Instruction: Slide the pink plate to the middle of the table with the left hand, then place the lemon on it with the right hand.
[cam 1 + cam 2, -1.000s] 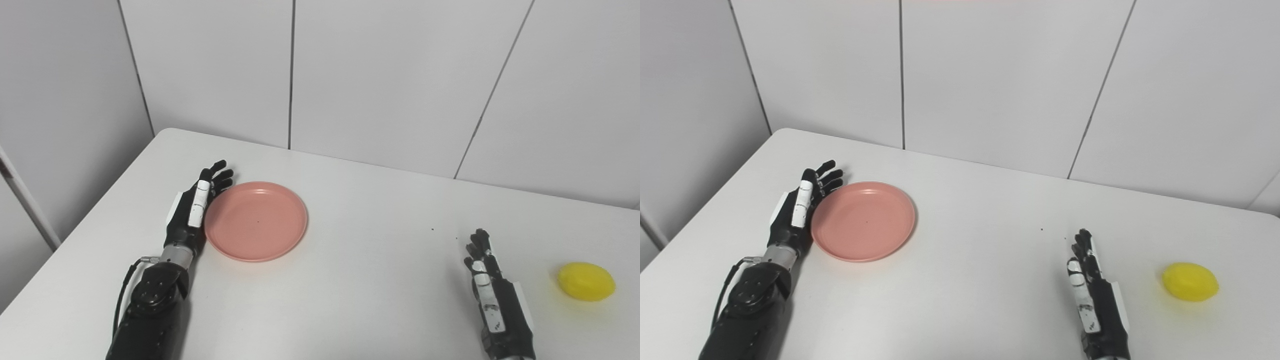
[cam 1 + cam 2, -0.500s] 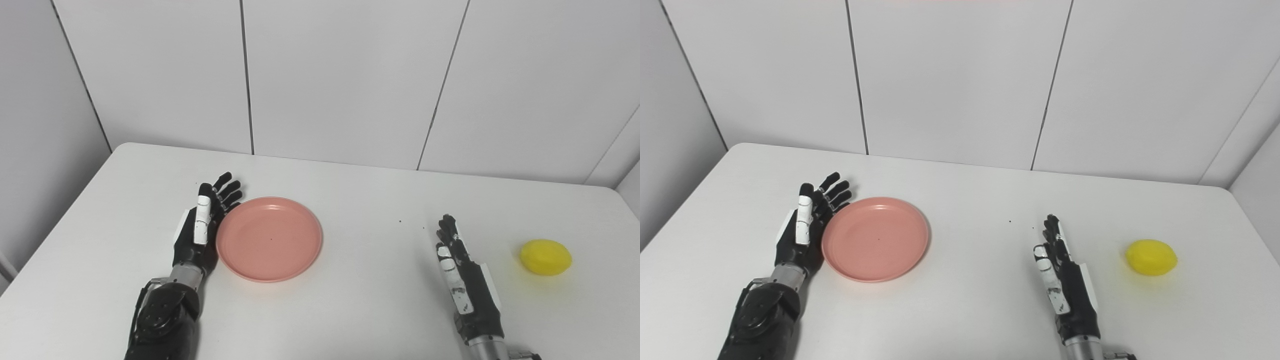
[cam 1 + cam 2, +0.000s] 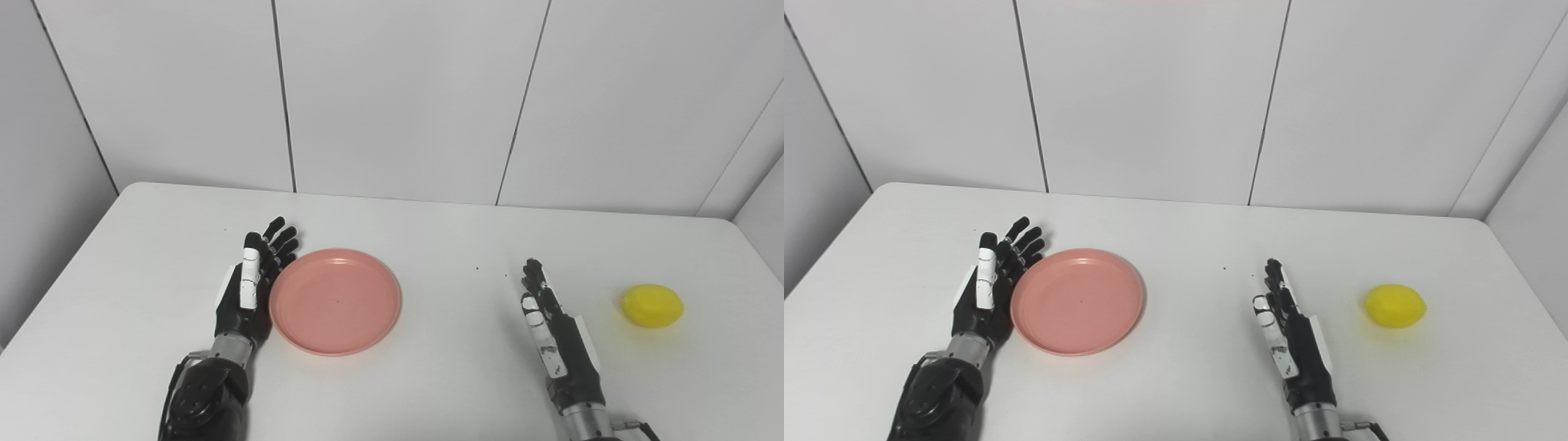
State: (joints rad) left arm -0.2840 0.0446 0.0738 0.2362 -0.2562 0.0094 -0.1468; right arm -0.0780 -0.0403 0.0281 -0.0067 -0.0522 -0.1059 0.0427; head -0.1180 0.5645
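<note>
Bracing the spread left hand edge-on against the pink plate for pushing it across the counter, with the empty, straight-fingered right hand waiting beside the lemon.

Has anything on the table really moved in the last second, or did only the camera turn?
Mostly the camera turned. The left hand, open, stays pressed against the pink plate, perhaps nudging it slightly toward the middle. Nothing was grasped or released. The right hand stays open, apart from the lemon.
</note>
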